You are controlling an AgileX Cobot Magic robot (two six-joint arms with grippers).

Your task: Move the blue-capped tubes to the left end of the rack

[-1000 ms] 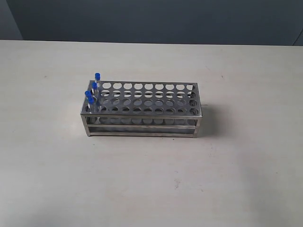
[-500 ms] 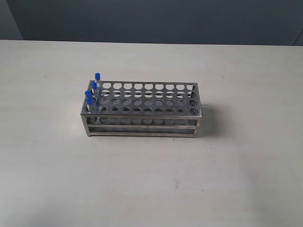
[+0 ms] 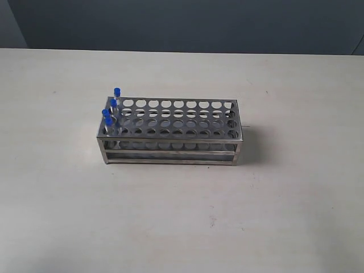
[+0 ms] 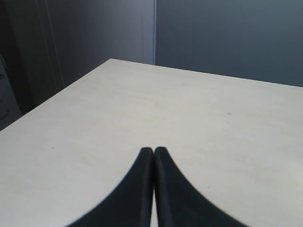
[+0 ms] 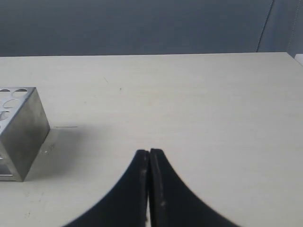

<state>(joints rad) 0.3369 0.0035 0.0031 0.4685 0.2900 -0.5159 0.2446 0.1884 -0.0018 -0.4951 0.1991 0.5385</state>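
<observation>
The 4 blue-capped tubes were seen standing at the left end of the rack (caps above its top plate). The left gripper and right gripper were closed, empty, clear of the rack.

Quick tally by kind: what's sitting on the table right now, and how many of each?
blue-capped tubes: 4
rack: 1
Total: 5
</observation>
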